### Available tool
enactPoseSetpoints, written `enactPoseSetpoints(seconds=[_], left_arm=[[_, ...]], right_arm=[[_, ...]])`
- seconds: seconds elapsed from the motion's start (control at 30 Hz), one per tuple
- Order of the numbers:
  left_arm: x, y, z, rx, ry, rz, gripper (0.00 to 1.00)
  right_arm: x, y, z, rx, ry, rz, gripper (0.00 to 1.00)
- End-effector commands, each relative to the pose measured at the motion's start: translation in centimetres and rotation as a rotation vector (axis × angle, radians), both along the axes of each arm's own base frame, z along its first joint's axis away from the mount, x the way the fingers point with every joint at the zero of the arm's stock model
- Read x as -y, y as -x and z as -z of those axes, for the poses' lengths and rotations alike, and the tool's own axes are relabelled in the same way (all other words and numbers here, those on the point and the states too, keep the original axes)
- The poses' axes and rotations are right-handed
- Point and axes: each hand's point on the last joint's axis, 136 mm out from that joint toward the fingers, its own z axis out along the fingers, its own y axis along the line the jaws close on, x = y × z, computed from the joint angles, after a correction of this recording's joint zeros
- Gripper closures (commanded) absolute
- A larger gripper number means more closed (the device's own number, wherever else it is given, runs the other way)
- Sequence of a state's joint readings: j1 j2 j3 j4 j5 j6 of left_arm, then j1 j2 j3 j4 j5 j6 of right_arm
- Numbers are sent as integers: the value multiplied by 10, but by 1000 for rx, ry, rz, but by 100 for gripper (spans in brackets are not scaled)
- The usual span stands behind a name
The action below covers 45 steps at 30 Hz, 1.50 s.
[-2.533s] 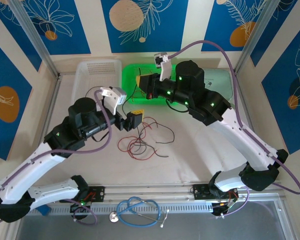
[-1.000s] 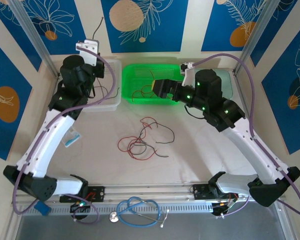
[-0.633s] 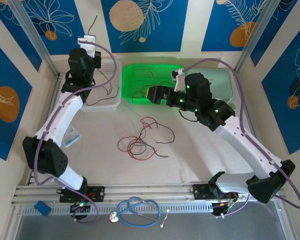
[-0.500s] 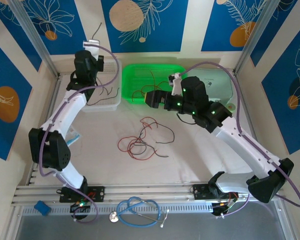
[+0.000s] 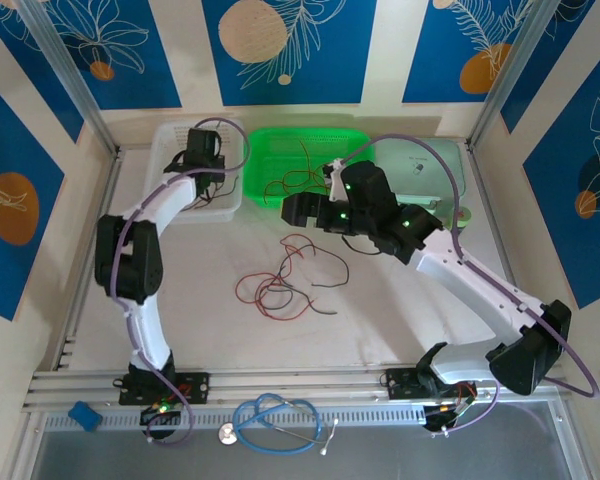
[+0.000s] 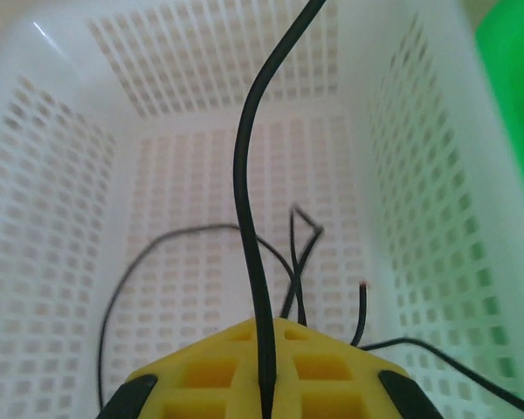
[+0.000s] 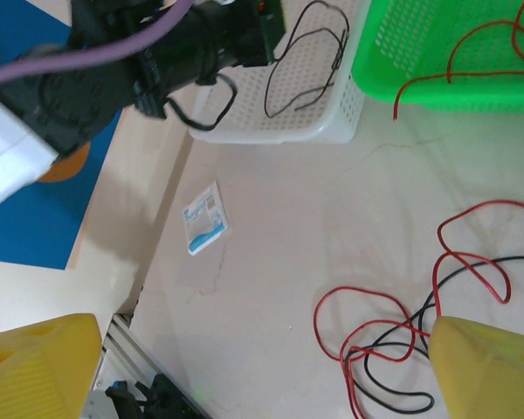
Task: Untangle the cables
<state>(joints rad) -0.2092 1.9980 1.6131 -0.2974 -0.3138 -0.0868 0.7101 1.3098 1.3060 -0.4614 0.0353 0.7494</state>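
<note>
Top external view: the left gripper (image 5: 202, 165) reaches into a white perforated plastic basket (image 5: 170, 140) that touches the left side of a green perforated plastic basket (image 5: 252, 170). The right gripper (image 5: 292, 210) hangs just in front of the green basket. The knot of thin, curly red and black cables (image 5: 280, 285) lies on the table well in front of the green basket. A few red strands rest inside that basket.

Left wrist view: the left gripper's yellow pads (image 6: 262, 384) are pressed together on a single black cable (image 6: 242, 157), which rises between them above the white basket's floor (image 6: 201, 61). Other black strands lie loose below.

Right wrist view: the right gripper (image 7: 262, 371) is spread wide and holds nothing. The knot (image 7: 393, 345) sits in front of the green basket (image 7: 437, 52), towards the right fingertip.

Judged risks:
- If the left claw lifts off before letting go, it would likely drag the black cable back out, or snag the loose strands beneath it.
- If the right claw closes where red crosses black, it could lift both together and tighten the knot.
</note>
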Motion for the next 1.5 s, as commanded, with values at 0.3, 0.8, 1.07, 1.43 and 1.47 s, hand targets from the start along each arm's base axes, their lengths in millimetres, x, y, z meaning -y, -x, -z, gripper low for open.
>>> enactPoseSetpoints(seconds=[0.3, 0.8, 1.07, 1.43, 1.47], left_arm=[[8, 31, 13, -318, 143, -15, 45], [-5, 47, -18, -311, 118, -45, 27], [32, 60, -63, -137, 285, 130, 32], [47, 82, -17, -326, 324, 181, 52], [49, 81, -13, -331, 332, 185, 53]], right_arm=[[-2, 3, 48, -163, 95, 43, 5], [9, 28, 159, -500, 385, 189, 13], [19, 27, 161, -496, 421, 218, 13], [40, 24, 154, -486, 405, 256, 16], [41, 25, 154, -487, 404, 259, 16]])
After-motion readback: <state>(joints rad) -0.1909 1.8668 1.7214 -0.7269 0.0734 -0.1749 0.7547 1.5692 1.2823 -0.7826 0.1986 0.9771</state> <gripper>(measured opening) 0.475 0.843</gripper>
